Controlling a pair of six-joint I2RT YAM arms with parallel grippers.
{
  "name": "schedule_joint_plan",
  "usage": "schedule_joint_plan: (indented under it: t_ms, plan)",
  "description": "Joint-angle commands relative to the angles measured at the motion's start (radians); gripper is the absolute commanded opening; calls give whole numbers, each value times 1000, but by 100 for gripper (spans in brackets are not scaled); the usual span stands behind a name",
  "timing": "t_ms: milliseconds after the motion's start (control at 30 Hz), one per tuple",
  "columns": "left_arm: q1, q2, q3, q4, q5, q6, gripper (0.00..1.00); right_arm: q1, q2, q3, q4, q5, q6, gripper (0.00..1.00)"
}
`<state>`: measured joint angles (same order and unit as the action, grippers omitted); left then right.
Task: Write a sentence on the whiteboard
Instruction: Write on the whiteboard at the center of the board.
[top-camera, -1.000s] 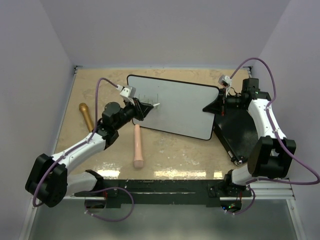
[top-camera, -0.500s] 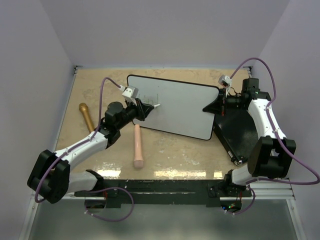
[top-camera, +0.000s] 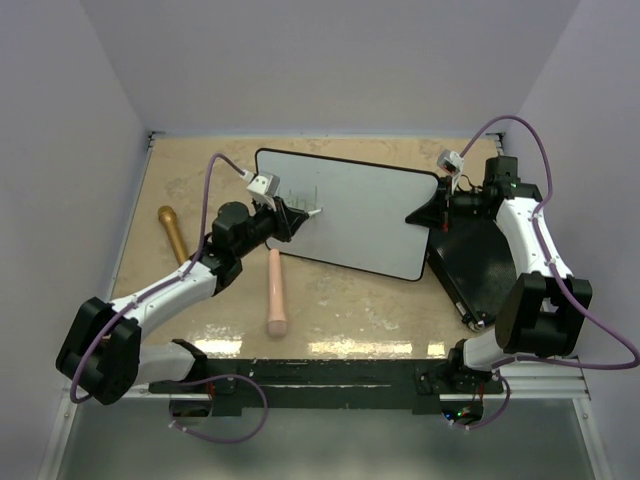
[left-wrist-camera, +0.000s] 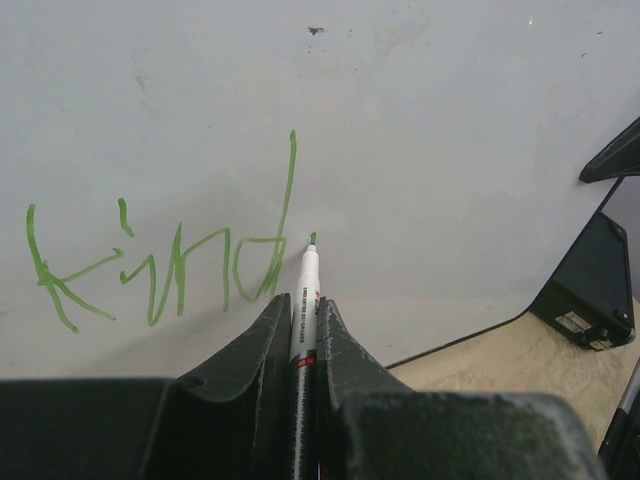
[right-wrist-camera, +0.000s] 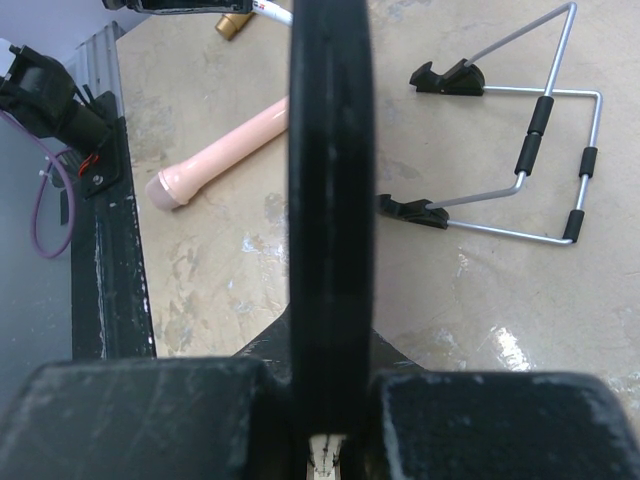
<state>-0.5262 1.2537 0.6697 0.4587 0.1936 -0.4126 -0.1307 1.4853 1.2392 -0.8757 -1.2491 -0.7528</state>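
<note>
The whiteboard (top-camera: 370, 220) lies slanted across the table's middle, and its white face (left-wrist-camera: 450, 150) fills the left wrist view. The sentence (left-wrist-camera: 170, 260) reads "kind" in thin green strokes, faint in the top view (top-camera: 300, 192). My left gripper (top-camera: 295, 215) (left-wrist-camera: 303, 300) is shut on a white marker (left-wrist-camera: 305, 285). The marker's green tip sits at the board just right of the "d". My right gripper (top-camera: 432, 213) (right-wrist-camera: 330, 330) is shut on the whiteboard's right edge, whose black rim (right-wrist-camera: 330, 150) runs upright between the jaws.
A black flat case (top-camera: 480, 260) (left-wrist-camera: 590, 290) lies under the right arm. A pink cylinder (top-camera: 275, 290) (right-wrist-camera: 225, 150) rests in front of the board and a gold one (top-camera: 172, 230) at the left. A wire stand (right-wrist-camera: 540, 150) with black feet shows beneath the board.
My left gripper has shifted slightly to the right and farther along the board with the marker. The right arm and the board have not moved.
</note>
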Motion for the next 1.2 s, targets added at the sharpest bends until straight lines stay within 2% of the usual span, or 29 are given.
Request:
schedule_joint_plan:
  t_ms: [0, 233, 667, 1167]
  plan:
    - [-3, 12, 24, -26, -23, 31, 0, 8, -11, 14, -5, 53, -40, 0]
    - [-3, 0, -25, -29, -13, 15, 0, 6, -13, 17, -9, 51, -43, 0]
    - [-3, -5, -24, -40, -2, 2, 0, 8, -14, 16, -8, 51, -43, 0]
    - [-3, 6, 108, -52, -36, 6, 0, 8, -16, 17, -14, 48, -46, 0]
